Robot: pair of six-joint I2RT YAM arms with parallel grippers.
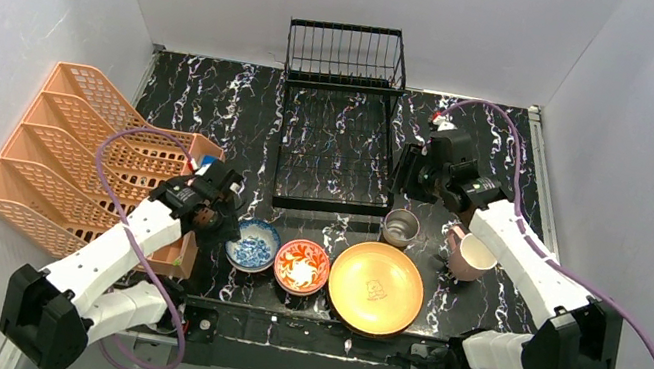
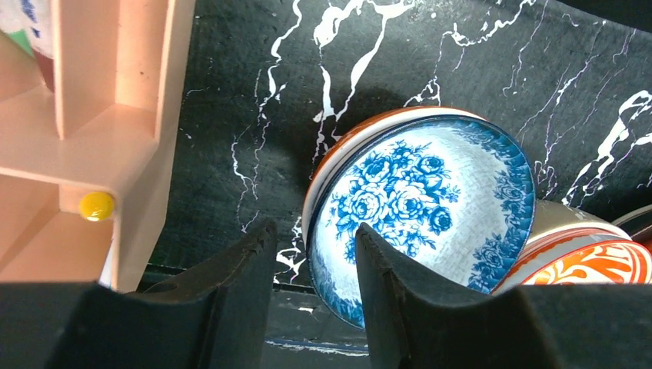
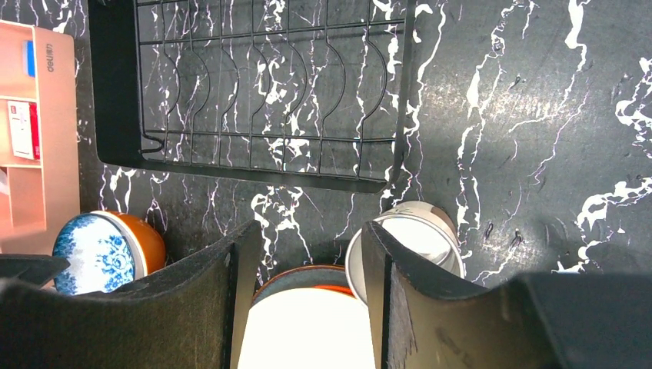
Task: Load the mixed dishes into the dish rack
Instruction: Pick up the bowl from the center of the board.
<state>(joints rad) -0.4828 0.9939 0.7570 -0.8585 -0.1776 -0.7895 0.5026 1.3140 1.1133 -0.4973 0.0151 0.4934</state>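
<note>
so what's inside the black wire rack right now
Nothing shows inside the dish rack but the marbled table through its wires. Its raised rear part looks bare too, though the bars partly screen it.

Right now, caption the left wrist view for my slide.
Left fingers bracket the rim of the blue-patterned bowl, orange rack alongside.

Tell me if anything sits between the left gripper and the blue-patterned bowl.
Nothing visible does. The left gripper straddles the rim of the blue-patterned bowl; the red floral bowl sits beyond it.
</note>
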